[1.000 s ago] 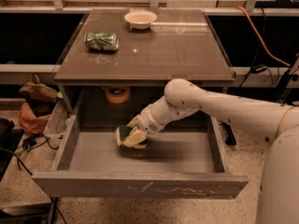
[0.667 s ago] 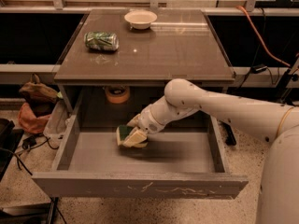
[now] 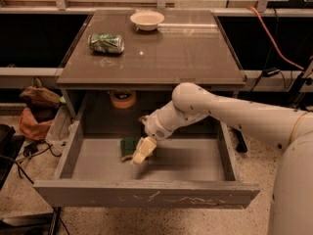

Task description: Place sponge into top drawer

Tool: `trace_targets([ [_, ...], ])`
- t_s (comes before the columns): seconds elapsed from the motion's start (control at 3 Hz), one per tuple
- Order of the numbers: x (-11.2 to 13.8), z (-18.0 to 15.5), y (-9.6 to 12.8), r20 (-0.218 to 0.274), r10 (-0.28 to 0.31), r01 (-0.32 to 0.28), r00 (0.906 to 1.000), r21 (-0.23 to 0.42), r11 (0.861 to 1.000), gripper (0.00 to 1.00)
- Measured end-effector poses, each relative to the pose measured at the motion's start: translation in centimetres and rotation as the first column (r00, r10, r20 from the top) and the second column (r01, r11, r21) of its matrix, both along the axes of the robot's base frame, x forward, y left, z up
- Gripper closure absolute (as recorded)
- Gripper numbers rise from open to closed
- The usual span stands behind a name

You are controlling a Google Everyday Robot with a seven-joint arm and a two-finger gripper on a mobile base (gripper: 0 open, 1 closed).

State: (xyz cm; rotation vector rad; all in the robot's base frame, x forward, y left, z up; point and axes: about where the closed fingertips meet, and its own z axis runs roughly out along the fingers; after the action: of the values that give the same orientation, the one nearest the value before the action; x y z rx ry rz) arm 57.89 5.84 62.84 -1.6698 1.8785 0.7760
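The sponge (image 3: 128, 147) lies dark green side up on the floor of the open top drawer (image 3: 146, 196), left of middle. My gripper (image 3: 142, 152) hangs down inside the drawer just right of the sponge, its pale fingers (image 3: 140, 155) touching the sponge's right edge, not closed around it. The gripper looks open. The white arm reaches in from the right, under the table top.
On the grey table (image 3: 186, 58) lie a crushed green can (image 3: 105, 42) at the back left and a white bowl (image 3: 147, 19) at the back. A roll of tape (image 3: 122, 99) sits inside the drawer at the back. Bags (image 3: 35, 111) and cables lie on the floor at left.
The sponge has gone from held in the gripper to lying flat on the drawer floor. The gripper has shifted slightly right and off it.
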Motion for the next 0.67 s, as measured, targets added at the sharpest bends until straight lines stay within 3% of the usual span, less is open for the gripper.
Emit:
trace_targets([
  [0.33, -0.8, 2.7, -1.1, 0.023, -0.021, 0.021, 0.9995, -0.013, 1.000, 0.00],
  [0.67, -4.1, 8.1, -4.8, 0.066, -0.117, 0.121, 0.9909, -0.054, 0.991, 0.00],
])
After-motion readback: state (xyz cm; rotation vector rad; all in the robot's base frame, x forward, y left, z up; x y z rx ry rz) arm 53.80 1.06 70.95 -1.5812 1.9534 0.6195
